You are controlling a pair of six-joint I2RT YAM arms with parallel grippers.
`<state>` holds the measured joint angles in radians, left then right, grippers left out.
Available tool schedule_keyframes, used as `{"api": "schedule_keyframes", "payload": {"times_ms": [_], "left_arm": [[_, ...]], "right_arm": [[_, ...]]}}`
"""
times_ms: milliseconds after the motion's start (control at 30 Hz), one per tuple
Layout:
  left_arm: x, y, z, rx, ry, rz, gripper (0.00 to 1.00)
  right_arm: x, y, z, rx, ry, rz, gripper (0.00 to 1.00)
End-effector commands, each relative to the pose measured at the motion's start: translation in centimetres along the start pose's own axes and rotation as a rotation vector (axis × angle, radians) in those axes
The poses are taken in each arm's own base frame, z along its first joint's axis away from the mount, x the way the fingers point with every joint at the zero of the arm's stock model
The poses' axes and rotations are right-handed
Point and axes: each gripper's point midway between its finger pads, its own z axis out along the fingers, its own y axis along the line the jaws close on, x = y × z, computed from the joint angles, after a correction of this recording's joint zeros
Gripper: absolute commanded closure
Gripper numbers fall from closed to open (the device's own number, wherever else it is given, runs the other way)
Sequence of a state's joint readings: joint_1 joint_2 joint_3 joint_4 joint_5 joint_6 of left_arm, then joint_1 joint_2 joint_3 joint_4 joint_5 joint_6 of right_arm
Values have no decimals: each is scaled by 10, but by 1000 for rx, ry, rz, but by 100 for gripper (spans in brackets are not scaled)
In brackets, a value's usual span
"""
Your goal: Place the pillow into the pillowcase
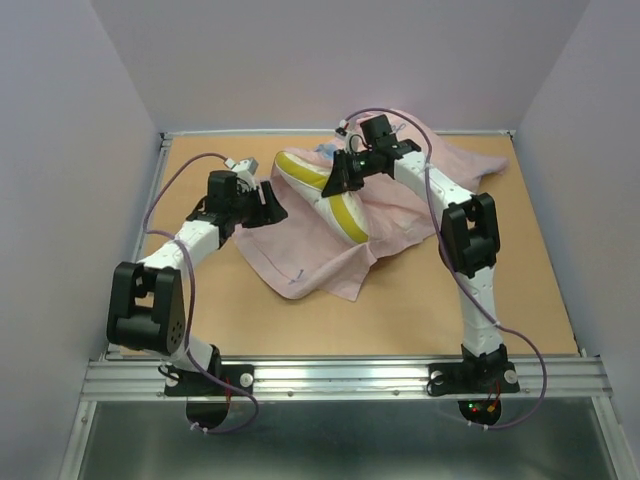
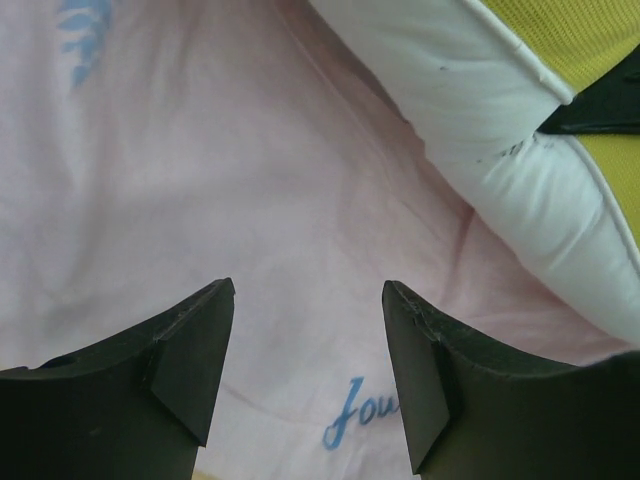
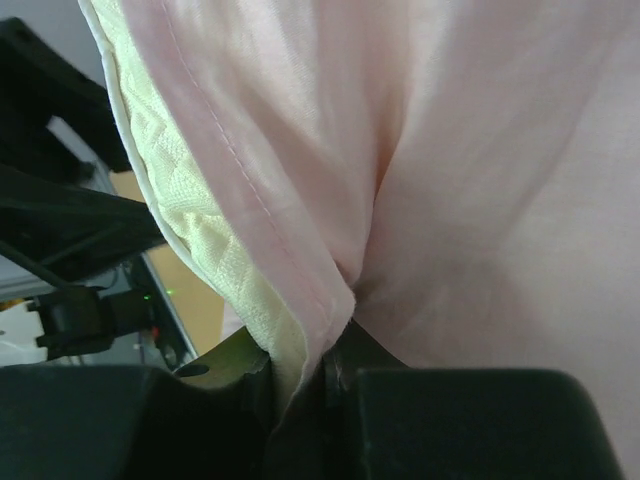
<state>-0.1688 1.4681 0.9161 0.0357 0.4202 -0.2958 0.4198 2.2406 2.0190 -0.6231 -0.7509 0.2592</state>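
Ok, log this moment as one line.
left gripper: open above pillowcase | right gripper: shut on pillow edge plus pillowcase hem | pillow: partly uncovered

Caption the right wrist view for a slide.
Right gripper shut on thin pale pink fabric pillowcase hem and cream-white textured pillow edge.

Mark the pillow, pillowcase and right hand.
pillow [image 1: 348, 213], top view, on its yellow side band.
pillowcase [image 1: 310, 258], top view, on the flat pink cloth at its near end.
right hand [image 3: 318, 368], right wrist view, between the fingertips pinching the pink hem.
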Motion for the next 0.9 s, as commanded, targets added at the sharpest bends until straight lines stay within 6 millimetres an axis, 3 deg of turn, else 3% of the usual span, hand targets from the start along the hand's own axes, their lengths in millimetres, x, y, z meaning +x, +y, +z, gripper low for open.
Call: {"api": "schedule_keyframes", "payload": {"times_ms": [0,200,267,367,500,600,667,700,733,767,867], "left_arm": [[-31,-44,22,152,-131,-15,27],[-26,-67,70,170,-140,-48,22],[-18,-55,92,113,-119,-66,22],[-21,-36,116,-6,-130,-59,22],[-25,-33,133,-31,-159,-29,20],[-25,-36,146,-65,-182,25,20],[-28,-27,157,-170,-174,72,22],[-14,-26,161,-206,-116,92,23],[-23,-30,165,-223,-122,112,26],[-19,-20,167,-280,-117,125,27],[-2,-10,168,-338,-75,187,28]], "right_arm": [[-23,63,-26,-200,-71,7,99],[-31,68,-36,-261,-103,99,99],[-32,76,-39,-292,-101,141,99],[-35,86,-43,-334,-106,185,99],[-38,100,-47,-425,-109,244,100],[-30,101,-46,-475,-76,342,99],[-28,104,-48,-505,-74,389,99],[-34,114,-56,-551,-108,346,99],[-35,118,-59,-580,-116,363,99],[-31,118,-59,-601,-86,474,99],[-37,127,-68,-649,-117,459,99]]}}
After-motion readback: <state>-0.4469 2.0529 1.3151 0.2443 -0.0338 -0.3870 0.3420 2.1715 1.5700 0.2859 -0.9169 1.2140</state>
